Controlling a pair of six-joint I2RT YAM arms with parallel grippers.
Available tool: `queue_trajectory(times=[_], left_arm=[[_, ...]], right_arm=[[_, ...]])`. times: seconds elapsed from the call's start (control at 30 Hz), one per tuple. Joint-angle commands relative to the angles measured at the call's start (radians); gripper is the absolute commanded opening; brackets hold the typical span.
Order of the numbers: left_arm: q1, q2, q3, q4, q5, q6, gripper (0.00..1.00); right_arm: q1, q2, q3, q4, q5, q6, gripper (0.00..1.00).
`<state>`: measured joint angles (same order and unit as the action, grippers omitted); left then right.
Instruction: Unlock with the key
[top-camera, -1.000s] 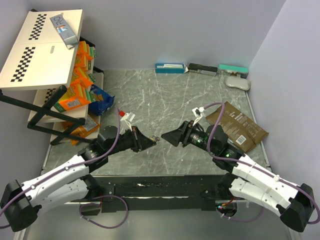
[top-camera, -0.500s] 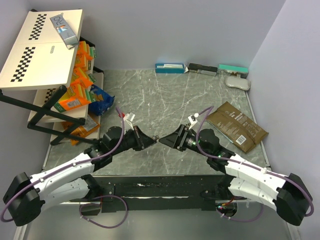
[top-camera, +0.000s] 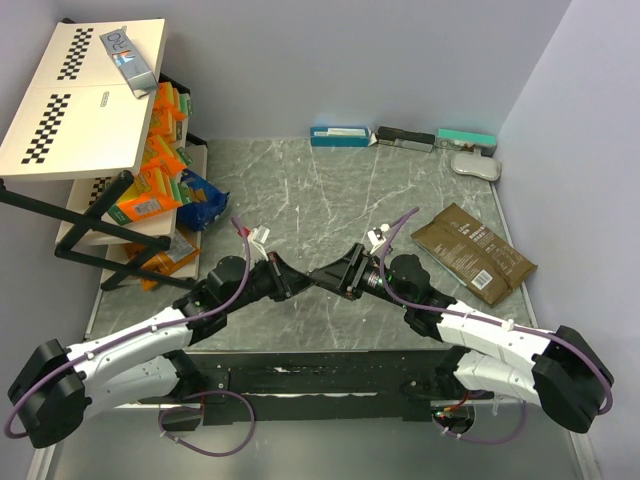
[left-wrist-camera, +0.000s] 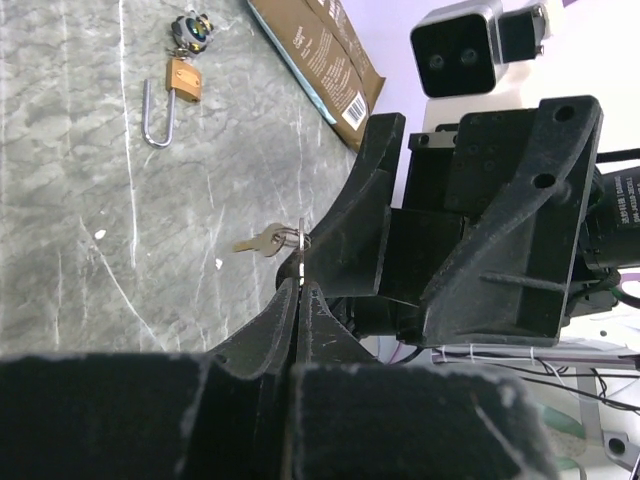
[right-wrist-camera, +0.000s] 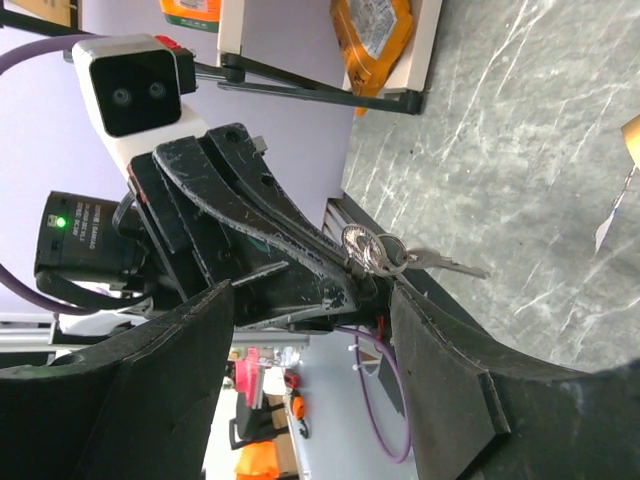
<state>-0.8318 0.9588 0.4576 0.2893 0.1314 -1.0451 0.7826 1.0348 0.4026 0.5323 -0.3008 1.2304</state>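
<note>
— Over the front middle of the bench (top-camera: 300, 200), just ahead of both arm bases: holding the key ring (right-wrist-camera: 372, 250) in the left fingers (left-wrist-camera: 290, 305), pressed fully together on it.

— And the key (left-wrist-camera: 260, 241)?

— Hanging off that ring, blade poking sideways past the left tips. Up off the marble, by the look of both wrist views.

— Right fingers (top-camera: 322, 276)?

— Spread wide, gripping nothing. Set nose to nose with the left ones, straddling the left tips and the ring, one on either side. Close against the ring on one side; touching or not, cannot tell.

— Seen the padlock (left-wrist-camera: 183, 80)?

— Yes, but only from the two wrists. Lying flat on the bench beyond the key, well apart from both sets of fingers, near the end of the brown pouch (top-camera: 475, 250). Brass body, long steel shackle (left-wrist-camera: 157, 118) stretched out beside. Sprung open. Hidden in the overhead view.

— Anything else around?

— Orange snack packets (top-camera: 150, 190) stacked at the left edge, flat boxes (top-camera: 340, 136) lined along the back wall, all well apart from the key.
</note>
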Motion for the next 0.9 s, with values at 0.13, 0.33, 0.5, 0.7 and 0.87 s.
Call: queue_trajectory(times=[0.13, 0.33, 0.5, 0.7, 0.87], left_arm=[[-0.02, -0.023, -0.027, 0.07, -0.001, -0.016, 0.01], [-0.038, -0.034, -0.039, 0.085, 0.016, -0.007, 0.01], [-0.041, -0.034, -0.033, 0.08, 0.008, 0.003, 0.01], [-0.047, -0.025, -0.019, 0.062, -0.009, 0.017, 0.01], [-0.049, -0.028, 0.001, 0.007, -0.068, 0.031, 0.01]], right_arm=[[-0.011, -0.007, 0.016, 0.034, 0.042, 0.024, 0.7], [-0.023, 0.005, 0.004, 0.054, 0.048, 0.035, 0.69], [-0.026, 0.013, 0.005, 0.055, 0.028, 0.038, 0.69], [-0.026, 0.024, -0.021, 0.098, 0.019, 0.066, 0.68], [-0.017, 0.01, -0.025, 0.068, 0.023, 0.058, 0.68]])
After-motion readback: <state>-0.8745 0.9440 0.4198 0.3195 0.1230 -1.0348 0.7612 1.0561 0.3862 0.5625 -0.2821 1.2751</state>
